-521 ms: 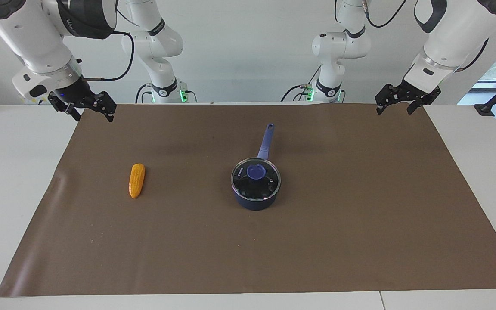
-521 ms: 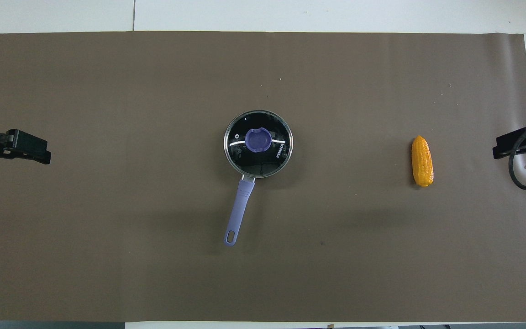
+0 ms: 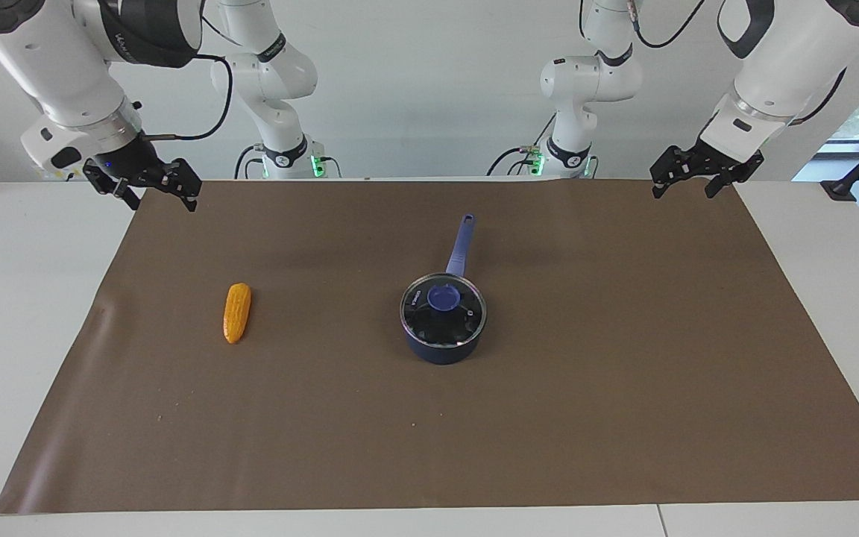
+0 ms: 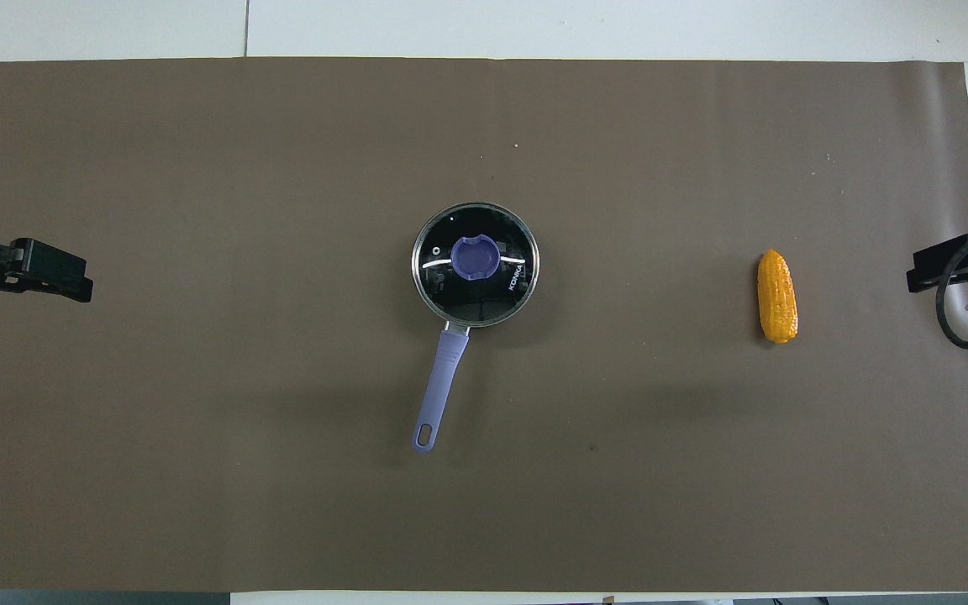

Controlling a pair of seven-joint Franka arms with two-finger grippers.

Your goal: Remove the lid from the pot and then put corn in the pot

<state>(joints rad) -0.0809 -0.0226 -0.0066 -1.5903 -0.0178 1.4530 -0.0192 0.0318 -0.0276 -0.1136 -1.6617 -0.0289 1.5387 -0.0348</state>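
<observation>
White table (image 3: 19, 313) is carrying a brown mat (image 3: 586, 388) over most of its top. Pot (image 3: 441, 344) is sitting mid-mat w/ handle pointing toward the robots. Corn (image 3: 236, 312) is lying flat on the mat, well apart from pot, toward right arm's end.

The lid (image 4: 475, 265) is glossy glass in a metal rim (it mirrors light); the corn (image 4: 776, 297) looks bumpy, the brown table cover (image 4: 198, 462) matt.

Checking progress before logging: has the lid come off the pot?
No, the lid sits on the pot, its knob centred.
</observation>
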